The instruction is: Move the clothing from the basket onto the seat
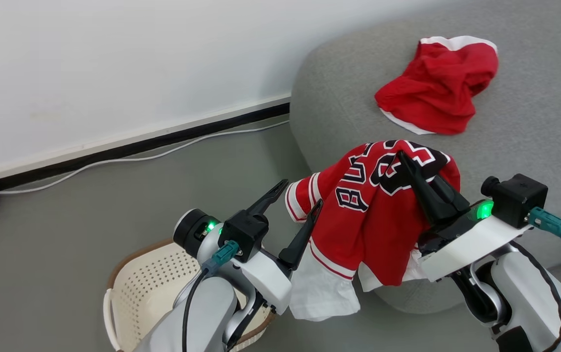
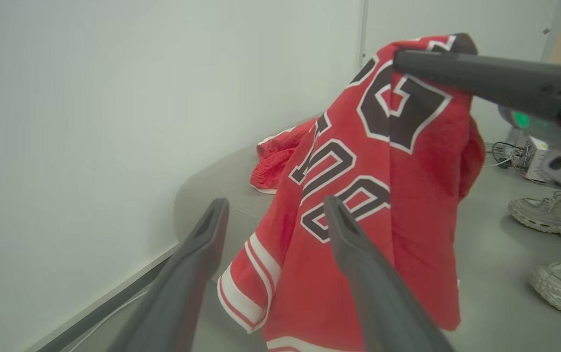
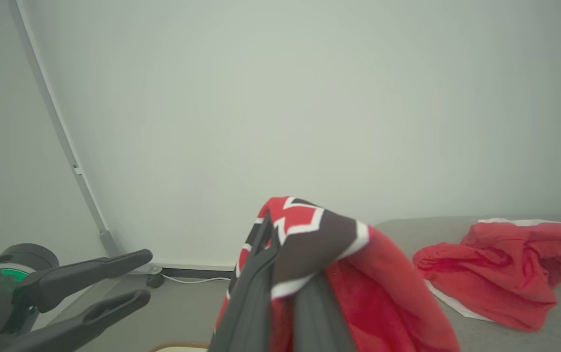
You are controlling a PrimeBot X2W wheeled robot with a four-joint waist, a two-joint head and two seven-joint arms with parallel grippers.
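Basket [image 1: 153,288]: on the floor, apart from the rounded corner of the seat [image 1: 529,146]. You see bare perforated wall inside, and the left arm hides the rest of the inside.
Seat top: 1 crumpled red garment [image 1: 437,88] with white trim lies on it, well in from that corner.
Jersey [image 1: 373,230]: hangs in the air at the seat's corner, bunched at its top, with the numerals facing away from the seat.
White piece [image 1: 322,288]: hangs below the jersey's hem, in front of the seat's side.
Right gripper [image 1: 402,159]: over the seat's corner. Your 2 fingers are pressed together on the jersey's top fold and carry it.
Left gripper [image 1: 301,194]: off the seat's corner, on the basket's side. Your 2 fingers are spread wide with nothing between them. 1 fingertip is at the jersey's striped sleeve, and you cannot tell whether it touches.
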